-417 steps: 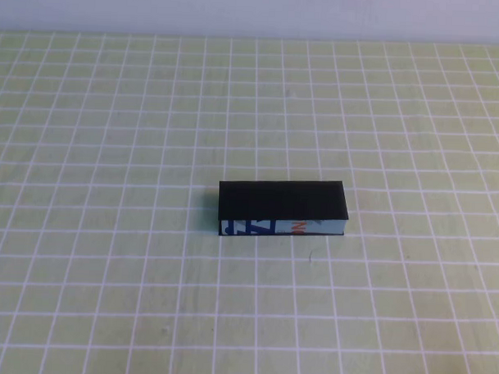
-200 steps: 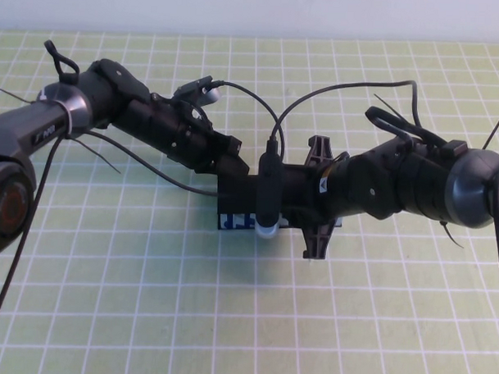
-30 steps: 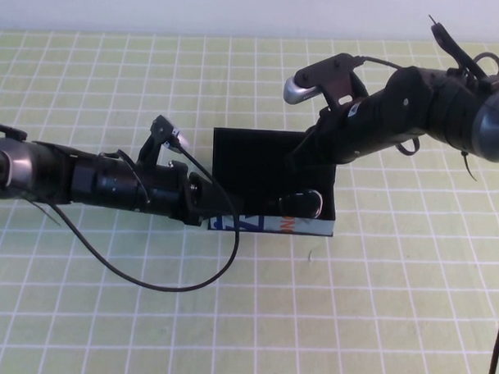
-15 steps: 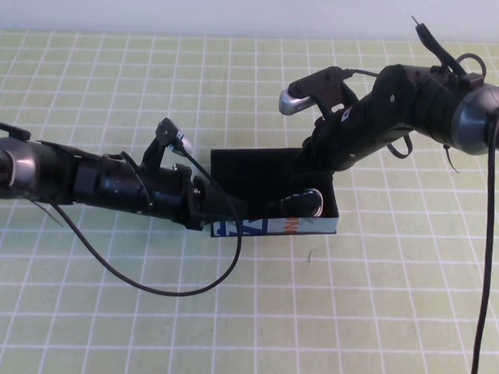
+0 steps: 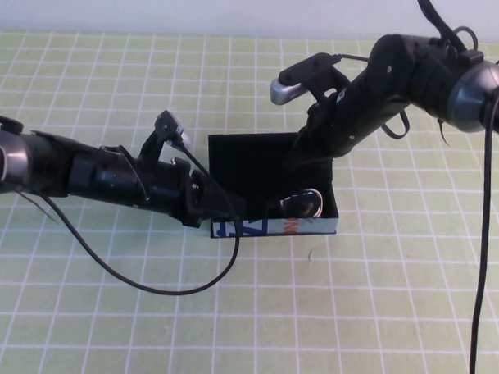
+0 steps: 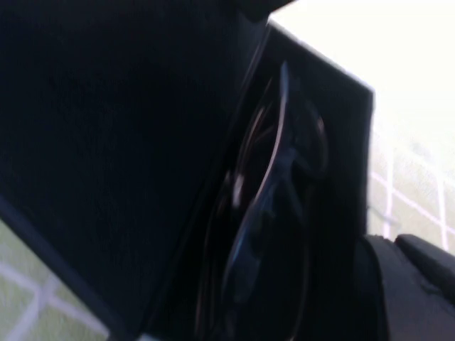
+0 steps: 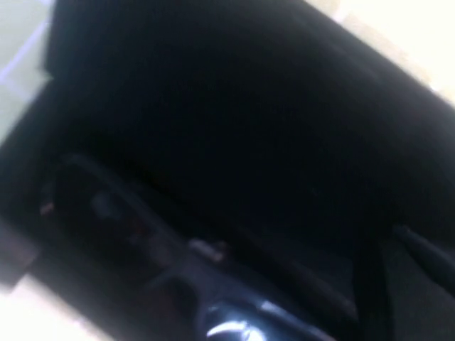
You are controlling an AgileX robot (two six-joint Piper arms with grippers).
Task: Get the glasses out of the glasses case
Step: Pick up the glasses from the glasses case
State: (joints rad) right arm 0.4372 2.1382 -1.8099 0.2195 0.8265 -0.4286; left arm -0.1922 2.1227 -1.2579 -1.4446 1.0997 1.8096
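Glasses case sitting open near middle of green gridded worktop, white printed strip facing 6 o'clock. Glasses lying inside, toward case's 3 o'clock end, dark frame folded. Left hand reaching in from 9 o'clock, tip at case's 9 o'clock end; fingers shut, holding nothing. Right hand coming down from 1 o'clock onto raised lid at case's far side; grip cannot be told.

Blue and orange print on white front strip of glasses case, beside left gripper; letters too small to read.
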